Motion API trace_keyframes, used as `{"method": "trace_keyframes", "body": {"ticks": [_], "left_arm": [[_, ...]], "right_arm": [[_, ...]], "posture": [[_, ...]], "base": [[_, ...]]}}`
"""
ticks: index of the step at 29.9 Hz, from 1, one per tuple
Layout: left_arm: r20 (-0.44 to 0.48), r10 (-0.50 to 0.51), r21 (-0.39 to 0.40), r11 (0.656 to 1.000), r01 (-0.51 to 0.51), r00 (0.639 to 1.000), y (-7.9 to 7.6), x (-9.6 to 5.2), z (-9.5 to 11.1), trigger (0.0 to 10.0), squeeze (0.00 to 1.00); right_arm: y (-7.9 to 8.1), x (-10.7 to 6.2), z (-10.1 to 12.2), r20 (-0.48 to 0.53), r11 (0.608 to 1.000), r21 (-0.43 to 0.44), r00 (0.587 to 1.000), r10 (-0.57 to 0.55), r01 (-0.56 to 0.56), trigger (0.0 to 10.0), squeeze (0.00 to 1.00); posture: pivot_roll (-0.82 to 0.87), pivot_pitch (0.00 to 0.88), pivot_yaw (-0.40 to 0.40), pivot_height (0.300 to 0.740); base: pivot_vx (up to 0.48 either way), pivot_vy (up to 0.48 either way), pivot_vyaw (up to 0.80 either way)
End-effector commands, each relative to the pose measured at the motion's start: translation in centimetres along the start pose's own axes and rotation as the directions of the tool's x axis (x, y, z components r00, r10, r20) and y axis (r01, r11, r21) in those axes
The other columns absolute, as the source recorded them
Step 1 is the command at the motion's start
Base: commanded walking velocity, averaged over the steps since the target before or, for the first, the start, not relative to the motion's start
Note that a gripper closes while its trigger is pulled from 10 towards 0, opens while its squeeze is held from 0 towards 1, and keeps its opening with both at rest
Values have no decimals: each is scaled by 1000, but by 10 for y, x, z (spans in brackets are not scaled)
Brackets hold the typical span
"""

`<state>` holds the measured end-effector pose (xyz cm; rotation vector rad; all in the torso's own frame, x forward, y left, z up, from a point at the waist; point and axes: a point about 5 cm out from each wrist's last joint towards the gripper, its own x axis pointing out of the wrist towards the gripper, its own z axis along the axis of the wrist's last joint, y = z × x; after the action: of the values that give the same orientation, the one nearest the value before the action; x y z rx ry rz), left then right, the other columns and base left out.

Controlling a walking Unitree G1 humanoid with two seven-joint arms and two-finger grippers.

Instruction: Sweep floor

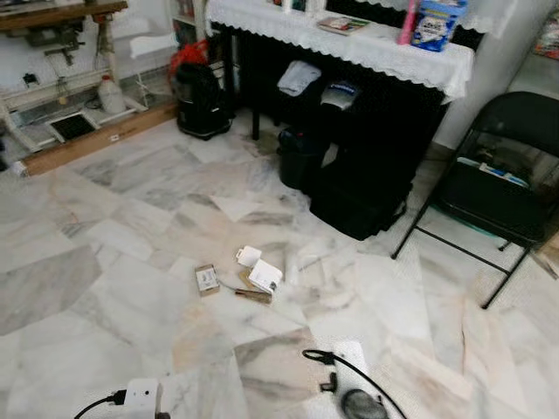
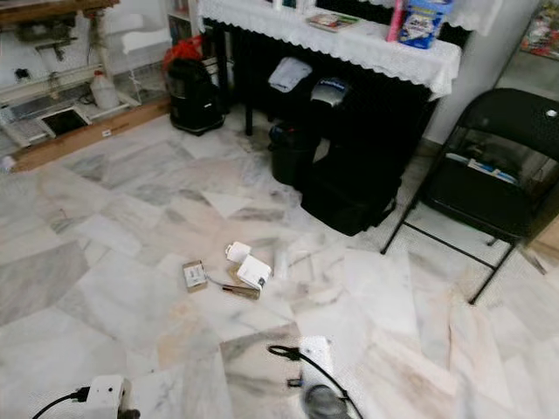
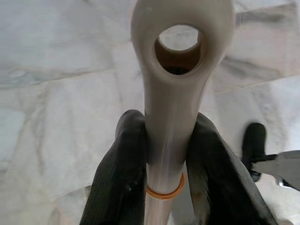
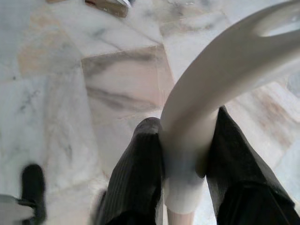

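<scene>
Litter lies on the marble floor mid-view: a small brown-and-white box (image 1: 207, 278), a white scrap (image 1: 249, 256), a white card box (image 1: 265, 277) and a brown strip (image 1: 253, 296). My left gripper (image 3: 168, 119) is shut on a cream handle (image 3: 180, 70) with a hanging hole at its end and an orange ring lower down. My right gripper (image 4: 185, 122) is shut on a second cream handle (image 4: 211, 79) that curves and forks. What the two handles carry at their far ends is hidden. At the bottom of the head views sit a white block (image 1: 140, 397) and a looping black cable (image 1: 327, 360).
A table with a white lace cloth (image 1: 349, 44) stands ahead, with black bags (image 1: 358, 192) and a dark bin (image 1: 301, 157) under it. A black folding chair (image 1: 507, 166) is at the right. A black-and-red canister (image 1: 201, 100) and a wooden plank (image 1: 96, 140) lie at the back left.
</scene>
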<state>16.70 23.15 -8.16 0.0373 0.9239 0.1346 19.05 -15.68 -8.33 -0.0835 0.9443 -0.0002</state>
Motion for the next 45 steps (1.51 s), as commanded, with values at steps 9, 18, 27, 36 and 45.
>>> {"method": "trace_keyframes", "body": {"ticks": [9, 18, 27, 36, 45], "left_arm": [[89, 6, -3, 1000, -5, 996, -2, 4, 22, 10000, 0], [133, 4, -9, 1000, -3, 991, -9, 4, 31, 10000, 0], [145, -4, -9, 1000, 5, 989, -13, 5, 35, 10000, 0], [148, -8, -6, 1000, 9, 989, -14, 5, 36, 10000, 0], [159, -22, -21, 999, 26, 987, -15, 4, 36, 10000, 0]], "right_arm": [[21, -2, -9, -49, 998, 37, 997, 52, -51, 10000, 0], [22, 0, 2, -30, 998, 43, 998, 51, -49, 10000, 0], [21, 0, 2, -29, 998, 46, 998, 52, -51, 10000, 0], [11, 1, 0, -37, 998, 53, 999, 40, -38, 10000, 0], [6, 0, -4, -31, 997, 71, 999, 25, -22, 10000, 0]], "posture": [[-26, 0, -39, 740], [-24, 0, -41, 740], [-23, 0, -41, 740], [-25, 0, -40, 740], [-25, 0, -39, 740]], "base": [[327, 0, 0], [361, 0, 0], [359, 0, 0], [363, 0, 0], [185, 0, 0]]}}
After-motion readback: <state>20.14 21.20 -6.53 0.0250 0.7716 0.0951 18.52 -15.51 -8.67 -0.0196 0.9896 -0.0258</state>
